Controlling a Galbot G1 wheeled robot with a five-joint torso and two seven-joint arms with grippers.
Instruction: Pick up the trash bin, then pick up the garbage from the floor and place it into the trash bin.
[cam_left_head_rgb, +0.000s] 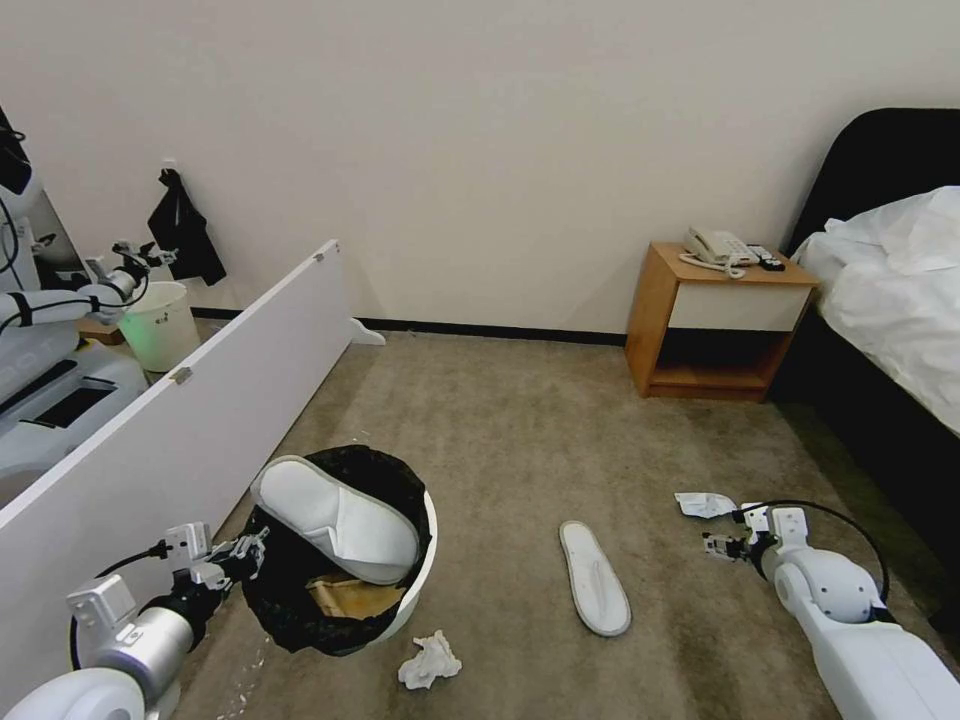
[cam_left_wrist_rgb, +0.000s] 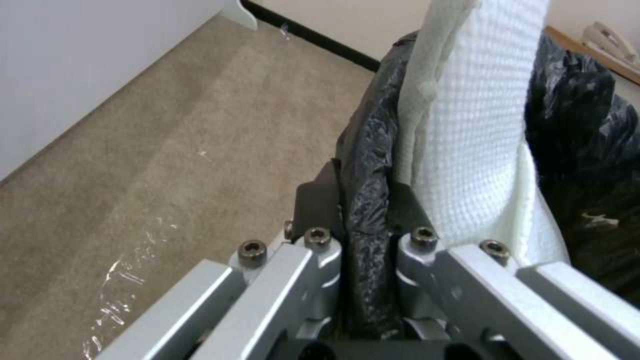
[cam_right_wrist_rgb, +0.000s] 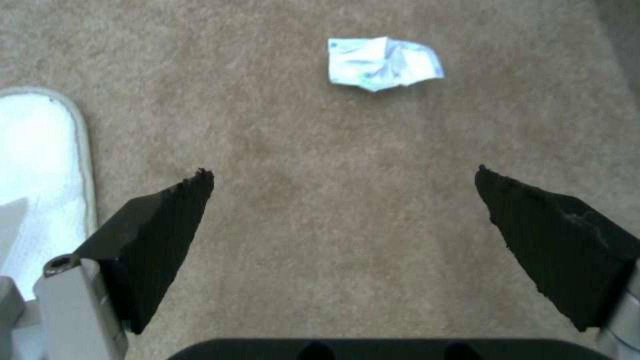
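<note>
Left gripper (cam_left_head_rgb: 245, 553), at the lower left of the head view, is clenched on the black-lined rim of the trash bin (cam_left_head_rgb: 415, 590), which tilts with a white slipper (cam_left_head_rgb: 335, 515) inside. Right gripper (cam_left_head_rgb: 718, 545), at the lower right, hangs spread wide over the carpet (cam_left_head_rgb: 520, 440), near a crumpled wrapper (cam_left_head_rgb: 703, 504). Between the arms lie another slipper (cam_left_head_rgb: 594, 577) and a tissue (cam_left_head_rgb: 430, 661).

White trash bin (cam_left_head_rgb: 425, 560) with black liner, white waffle-textured slipper (cam_left_head_rgb: 335, 515), grey-brown carpet (cam_left_head_rgb: 520, 440)
</note>
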